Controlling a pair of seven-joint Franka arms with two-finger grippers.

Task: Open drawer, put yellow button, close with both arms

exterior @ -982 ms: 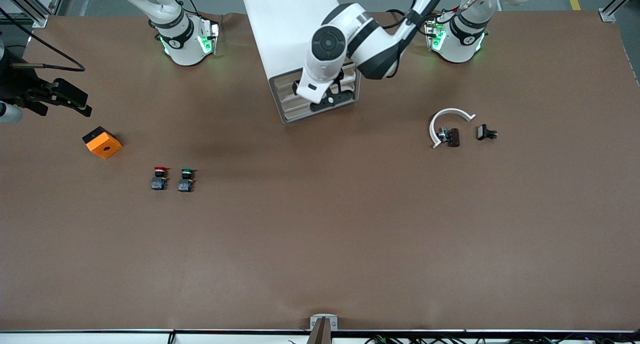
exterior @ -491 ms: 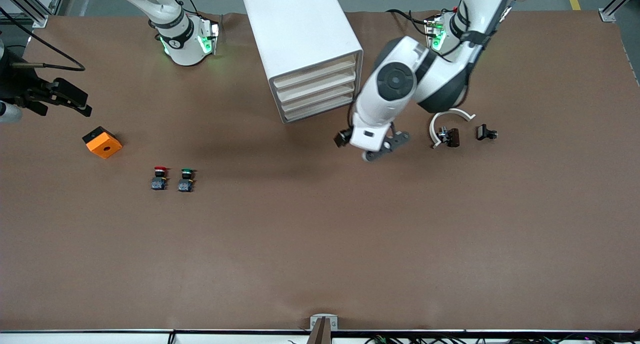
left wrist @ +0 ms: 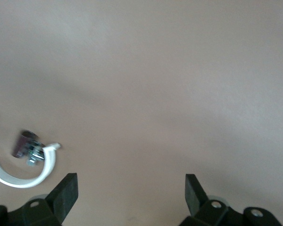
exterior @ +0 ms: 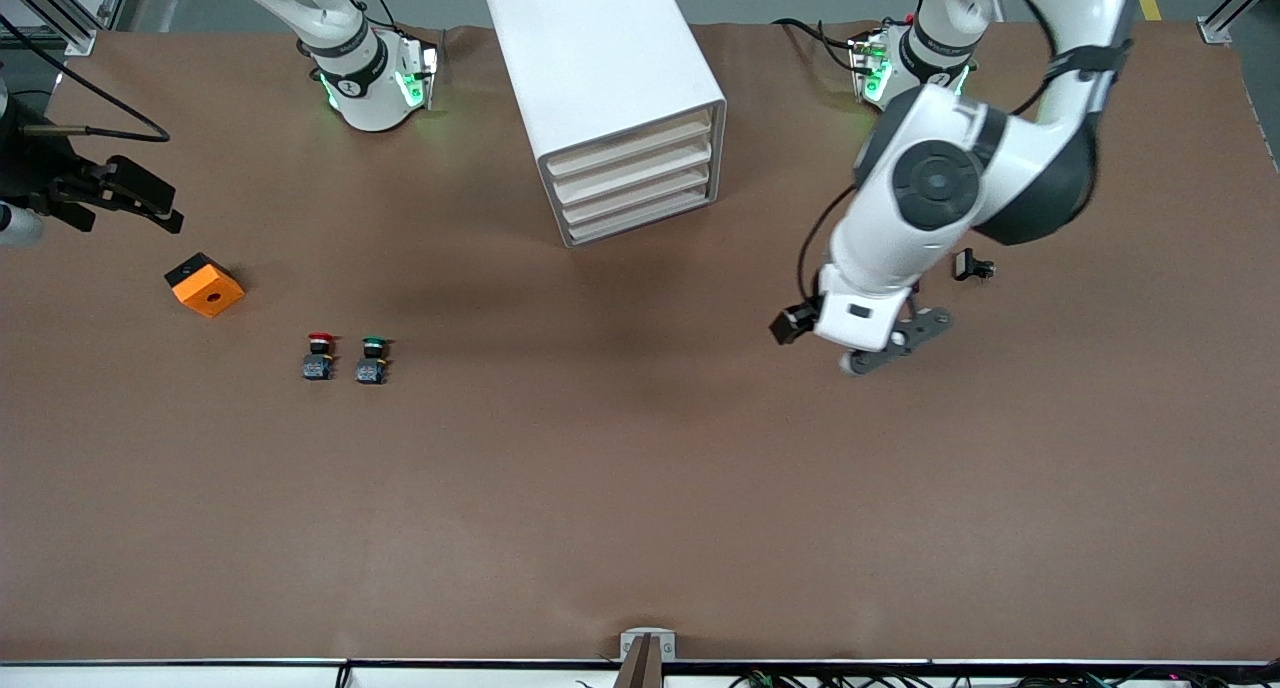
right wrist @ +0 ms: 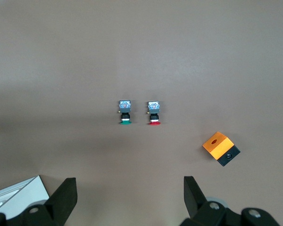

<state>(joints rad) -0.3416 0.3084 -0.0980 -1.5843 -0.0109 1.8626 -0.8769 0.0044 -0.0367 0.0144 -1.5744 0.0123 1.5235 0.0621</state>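
Drawers of the white four-drawer cabinet (exterior: 630,183) all look closed. I see no yellow button, so I judge it is inside. I'd lift the left gripper (left wrist: 132,188), fingers spread, clear of the white curved clamp (left wrist: 23,172) at the left arm's end from the cabinet. The right gripper (right wrist: 129,193), fingers apart too, waits.

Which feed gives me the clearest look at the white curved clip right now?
The left wrist view: the white curved clip lies in plain sight on the table beside a small dark part, left of the gap between the open left gripper fingers. In the front view the left arm covers it. The right wrist view does not show it.
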